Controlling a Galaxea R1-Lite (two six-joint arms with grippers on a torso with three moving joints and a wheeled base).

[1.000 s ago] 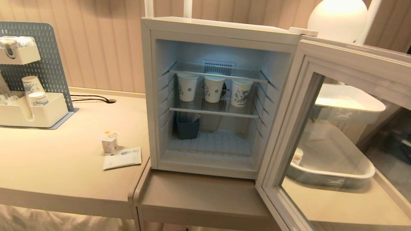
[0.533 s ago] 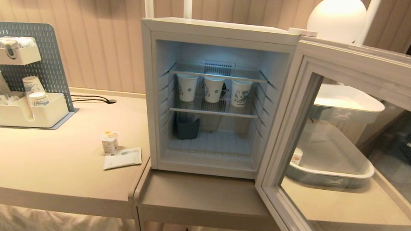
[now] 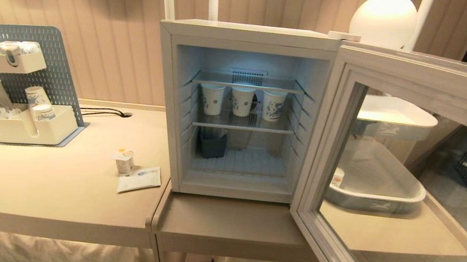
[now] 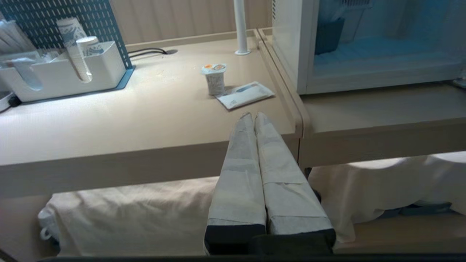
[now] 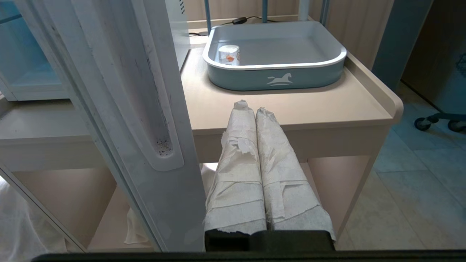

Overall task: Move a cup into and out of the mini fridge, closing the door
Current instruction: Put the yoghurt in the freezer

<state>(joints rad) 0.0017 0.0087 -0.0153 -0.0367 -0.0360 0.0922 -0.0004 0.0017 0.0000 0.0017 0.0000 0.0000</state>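
The cup, squat and white with orange marks on its lid, stands on the left table next to a white packet. The mini fridge is lit inside, and its door is swung wide open to the right. Neither arm shows in the head view. My left gripper is shut and empty, low before the table's front edge, short of the cup. My right gripper is shut and empty, just beside the open door's handle edge.
Three paper cups stand on the fridge's middle shelf, with a dark bin below them. A grey-blue tray on the right table holds a second small cup. A cup organizer stands at the far left.
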